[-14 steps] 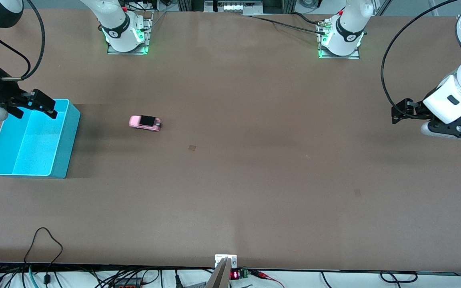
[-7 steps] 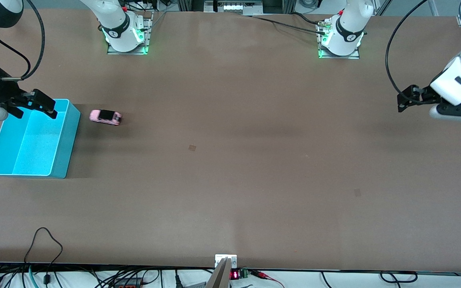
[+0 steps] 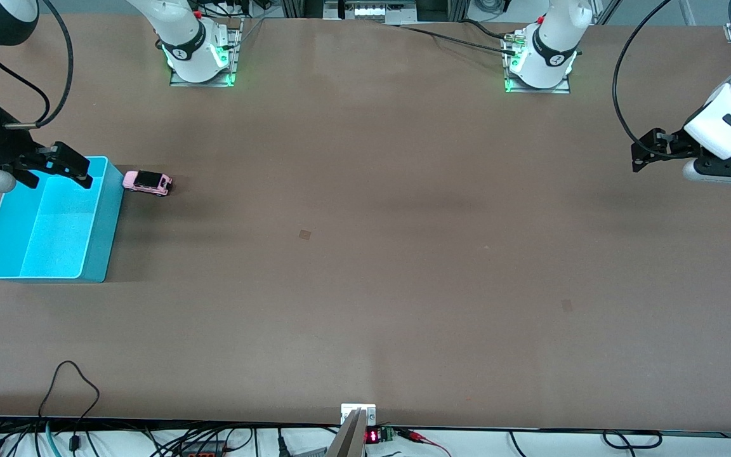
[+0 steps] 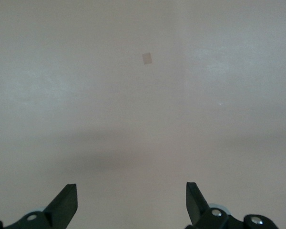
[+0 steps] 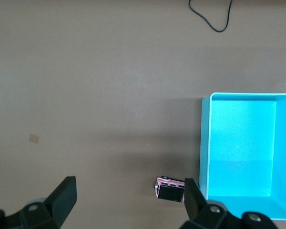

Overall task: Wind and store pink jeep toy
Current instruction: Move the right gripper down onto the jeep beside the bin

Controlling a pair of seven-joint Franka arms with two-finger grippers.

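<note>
Pink jeep toy (image 3: pixel 146 183) on worktop (image 3: pixel 365 266), touching cyan bin (image 3: pixel 104 235) wall, right end effector (image 3: pixel 61 170) wide, empty, over bin's 12 o'clock rim, left end effector (image 3: pixel 639 154) wide, empty, waiting over worktop.

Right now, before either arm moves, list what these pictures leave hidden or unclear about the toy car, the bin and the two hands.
- Toy car: whether it touches the bin's wall; too small in the front view, partly covered by a finger in the right wrist view.
- Its winding mechanism: too small in every view.
- Right hand, open over the bin's rim: its arm is cut off by the front view's edge.
- Left hand, open over bare table: the wrist view shows only fingertips.
</note>
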